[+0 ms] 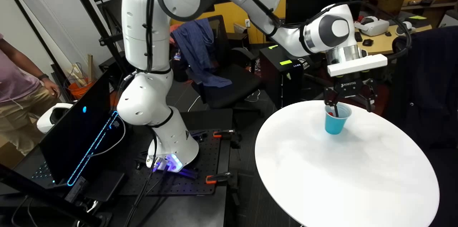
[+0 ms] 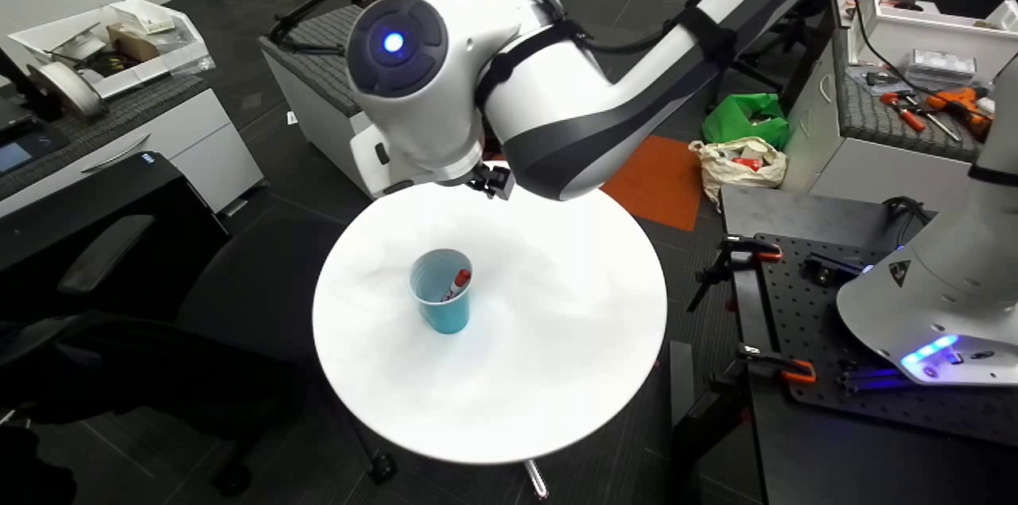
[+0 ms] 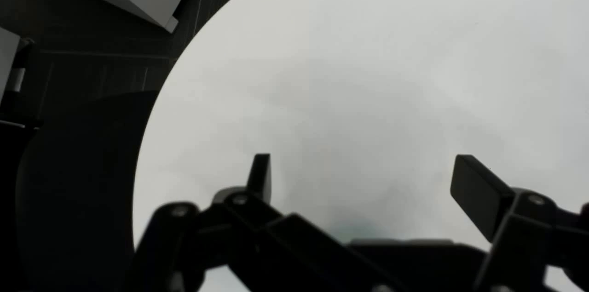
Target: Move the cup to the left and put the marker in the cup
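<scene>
The light-blue cup [image 1: 334,126] stands upright on the white round table [image 1: 343,180]; it also shows in an exterior view [image 2: 447,320]. The red marker [image 2: 459,283] leans inside the cup, its red end at the rim; a bit of red marker [image 1: 330,114] shows there in an exterior view. My gripper [image 1: 353,109] is open and empty above the table; one finger overlaps the cup in that view. In an exterior view my gripper [image 2: 495,182] is apart from the cup, toward the table's far edge. In the wrist view the open gripper [image 3: 361,163] has only table between its fingers; cup and marker do not show.
The table edge [image 3: 158,94] curves at the left of the wrist view. A dark chair [image 2: 119,330] stands beside the table. The robot's base stands on a black bench [image 2: 803,409] with clamps. A cabinet [image 2: 318,91] stands behind the table.
</scene>
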